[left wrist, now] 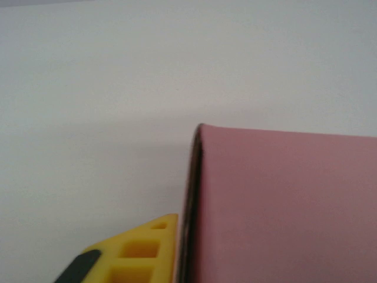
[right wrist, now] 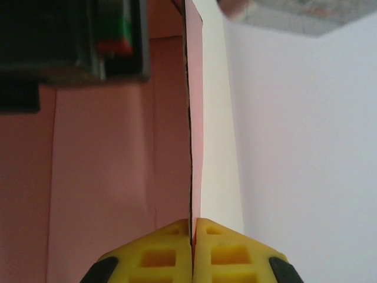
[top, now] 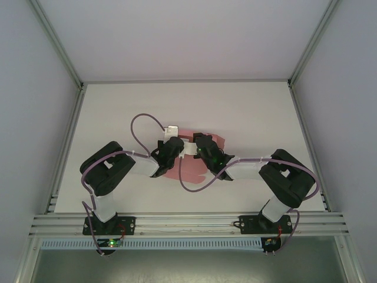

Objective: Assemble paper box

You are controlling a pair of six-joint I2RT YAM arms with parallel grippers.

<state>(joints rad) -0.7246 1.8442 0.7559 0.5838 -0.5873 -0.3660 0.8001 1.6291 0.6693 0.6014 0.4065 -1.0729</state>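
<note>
Right now: right jaws pinch the pink card, left grip unclear

Seen from above, the paper box [top: 189, 170] lies as a salmon-pink sheet near the middle of the white table [top: 247, 118], partly hidden under the two arms that meet over it. The left gripper [top: 169, 154] sits at the sheet's left side, and the right gripper [top: 203, 148] is just beside it, over the sheet's middle.

On the right wrist camera, the right gripper [right wrist: 193, 227] has its yellow fingertips pressed together on a thin panel of the card, which stands up edge-on between them. More pink card lies to the left.

On the left wrist camera, one yellow finger [left wrist: 144, 250] lies right against a folded edge of the card [left wrist: 283, 206]. The other finger is out of sight, so I cannot tell whether these jaws are open or gripping
</note>
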